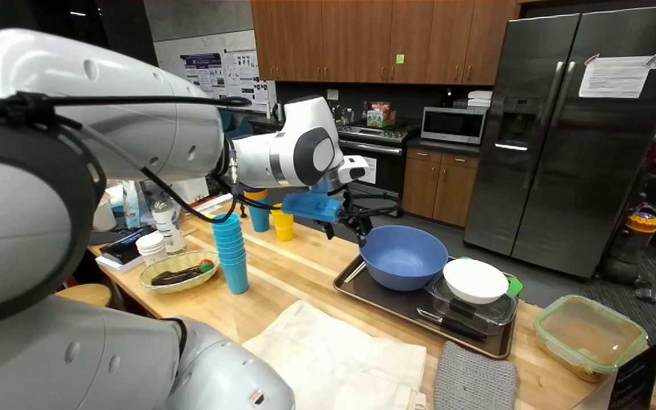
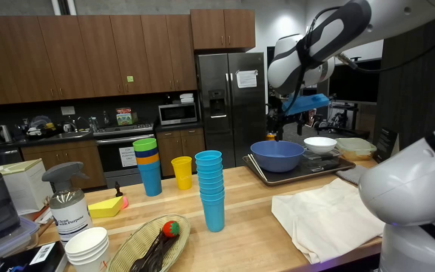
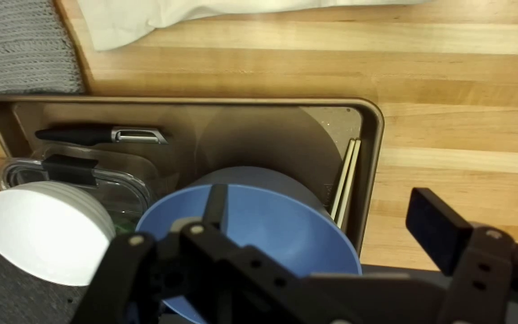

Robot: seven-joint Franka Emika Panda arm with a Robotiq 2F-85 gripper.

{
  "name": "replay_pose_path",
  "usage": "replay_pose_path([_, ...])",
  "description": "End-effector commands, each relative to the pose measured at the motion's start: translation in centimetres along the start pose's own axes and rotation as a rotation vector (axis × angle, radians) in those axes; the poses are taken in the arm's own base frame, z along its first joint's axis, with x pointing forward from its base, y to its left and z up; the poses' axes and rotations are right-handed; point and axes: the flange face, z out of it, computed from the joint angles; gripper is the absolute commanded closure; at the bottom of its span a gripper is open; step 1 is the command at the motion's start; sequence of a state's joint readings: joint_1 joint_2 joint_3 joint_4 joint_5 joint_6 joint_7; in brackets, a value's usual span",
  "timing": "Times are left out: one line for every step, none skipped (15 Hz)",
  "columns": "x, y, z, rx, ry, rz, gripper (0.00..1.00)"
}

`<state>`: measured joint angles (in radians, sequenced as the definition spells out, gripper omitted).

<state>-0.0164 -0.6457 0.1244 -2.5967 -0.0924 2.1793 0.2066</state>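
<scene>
A robot gripper (image 3: 326, 213) hung, jaws spread wide. A blue mixing bowl (image 1: 403, 259) sat below, on a baking tray (image 3: 259, 135).

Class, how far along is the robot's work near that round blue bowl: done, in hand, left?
Looks done: reaching, since the black gripper is near the round blue bowl. In hand: perhaps lining up; the gripper stands open, gripping nothing. Left: probably any grasp, as the bowl rests on the brown rectangular metal tray.

Soft overlapping shadows beside the blue bowl (image 3: 281, 229)
</scene>
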Motion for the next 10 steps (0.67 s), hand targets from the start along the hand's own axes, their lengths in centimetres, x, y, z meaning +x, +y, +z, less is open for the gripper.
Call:
replay_pose_path([0.03,-0.02,-0.02,-0.004,0.006,0.004,0.00])
replay_pose_path([0.08,-0.03,-0.01,-0.004,0.022,0.002,0.00])
replay_pose_path([0.13,-0.06,-0.03,-0.003,0.035,-0.002,0.00])
replay_pose_path([0.20,-0.06,-0.03,0.002,0.050,-0.009,0.00])
replay_pose_path([0.29,-0.09,-0.02,0.007,0.072,-0.011,0.00])
replay_pose_path([0.39,-0.10,0.00,0.007,0.097,-0.019,0.00])
replay_pose_path([0.49,-0.11,0.02,0.007,0.121,-0.026,0.00])
replay_pose_path([0.61,-0.12,0.07,0.000,0.151,-0.034,0.00])
replay_pose_path([0.71,-0.13,0.12,-0.004,0.180,-0.042,0.00])
replay_pose_path([0.81,-0.13,0.18,-0.012,0.212,-0.052,0.00])
